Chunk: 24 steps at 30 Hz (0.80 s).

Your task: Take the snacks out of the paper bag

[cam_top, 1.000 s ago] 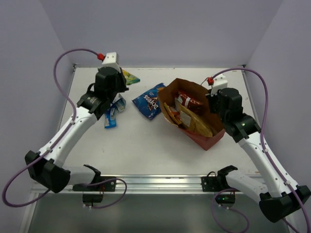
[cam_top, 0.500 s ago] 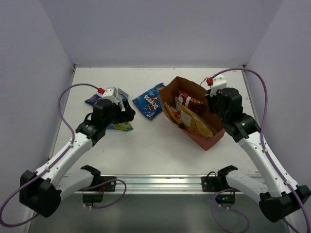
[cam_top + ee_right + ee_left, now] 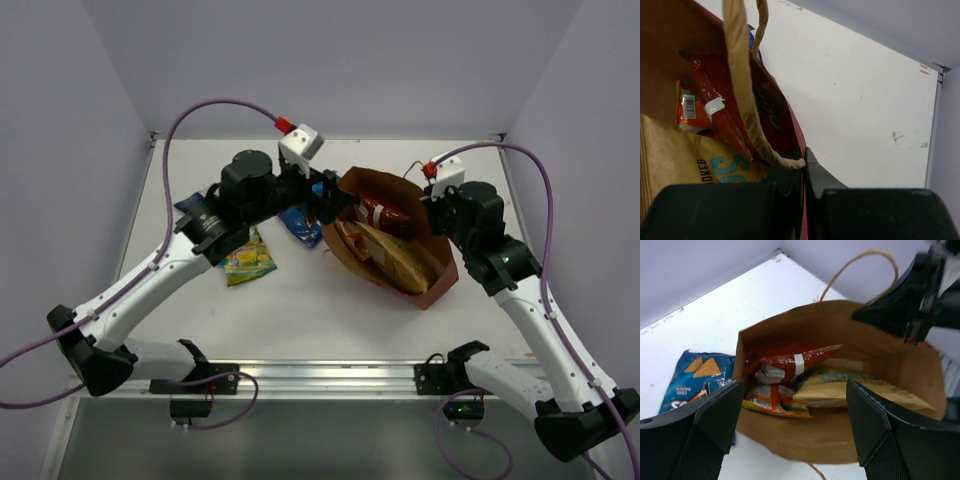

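The paper bag stands upright, its mouth open upward. Inside lie a red chip bag, a tan-teal bag and a red-yellow packet. My left gripper stands open and empty just outside the bag's mouth. My right gripper is shut on the bag's far wall, beside a loop handle. Out on the table lie a blue chip bag, a yellow-green packet and a blue-white packet, the last partly under the left arm.
The table's back wall and side walls enclose the work area. A metal rail with both arm bases runs along the near edge. The purple cables loop above the arms.
My left arm swung from the table's left side across to the bag's mouth and its gripper opened. The yellow-green packet now lies on the table. The right gripper kept its hold.
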Tool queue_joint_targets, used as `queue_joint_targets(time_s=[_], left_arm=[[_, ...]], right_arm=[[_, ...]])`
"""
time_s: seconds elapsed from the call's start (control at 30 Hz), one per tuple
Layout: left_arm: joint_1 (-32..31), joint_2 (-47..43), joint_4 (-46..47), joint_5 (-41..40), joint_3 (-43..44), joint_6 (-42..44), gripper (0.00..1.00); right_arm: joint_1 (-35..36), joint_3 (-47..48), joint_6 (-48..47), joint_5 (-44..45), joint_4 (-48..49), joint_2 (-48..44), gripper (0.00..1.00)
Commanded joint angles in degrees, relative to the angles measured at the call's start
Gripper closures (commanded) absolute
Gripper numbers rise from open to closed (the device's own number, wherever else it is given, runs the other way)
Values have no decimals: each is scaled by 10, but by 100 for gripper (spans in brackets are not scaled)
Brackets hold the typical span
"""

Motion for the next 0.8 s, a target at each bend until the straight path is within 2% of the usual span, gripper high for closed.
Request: queue_joint_targets(time_s=[0.0,0.07,0.23,0.4,0.77], left_arm=[[-17,52,2,50,35,182,10],[-23,82,6,79,41,268,9],[-35,121,9,111,24,405,9],[-80,142,27,84,9,468,10],[-107,207,33,81,3,529,12]], right_arm=[[4,39,-19,-51,29,-13,100],[4,40,-24,-77,29,-13,100],[5,54,-34,-112,12,-3,100],[5,65,-36,-127,1,1,100],[8,59,-24,-135,-3,4,100]])
